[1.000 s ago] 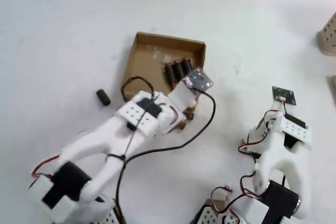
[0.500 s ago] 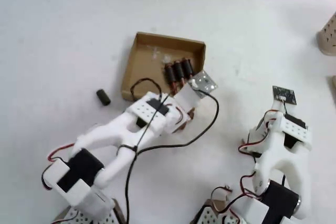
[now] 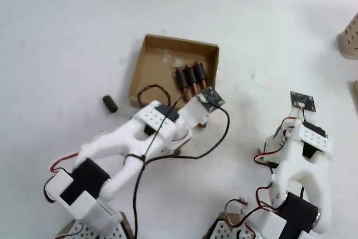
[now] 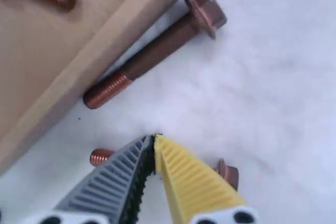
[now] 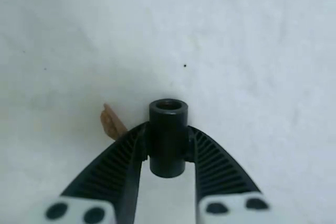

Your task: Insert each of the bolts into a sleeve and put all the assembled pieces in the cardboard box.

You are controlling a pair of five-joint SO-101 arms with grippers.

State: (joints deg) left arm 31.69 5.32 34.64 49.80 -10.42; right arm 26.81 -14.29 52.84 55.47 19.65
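Observation:
The cardboard box (image 3: 162, 62) holds three assembled pieces (image 3: 190, 78) along its right wall. A loose black sleeve (image 3: 110, 103) lies on the table left of the box. My left gripper (image 4: 154, 142) is shut just outside the box's near corner (image 4: 68, 72). One copper bolt (image 4: 157, 51) lies against the box wall. A second bolt (image 4: 100, 156) lies under the fingers with only its ends showing. My right gripper (image 5: 168, 145) is shut on an upright black sleeve (image 5: 168, 129) above the bare table. The right arm (image 3: 299, 144) stands at the right.
A small brown piece (image 5: 111, 121) pokes out beside my right gripper's finger. A perforated beige object (image 3: 349, 37) stands at the table's right edge. A black cable (image 3: 218, 130) loops from the left arm over the table.
The left arm's wrist has drawn back a little from the box toward the near side, and its lower links have swung. The right arm has kept still with its sleeve.

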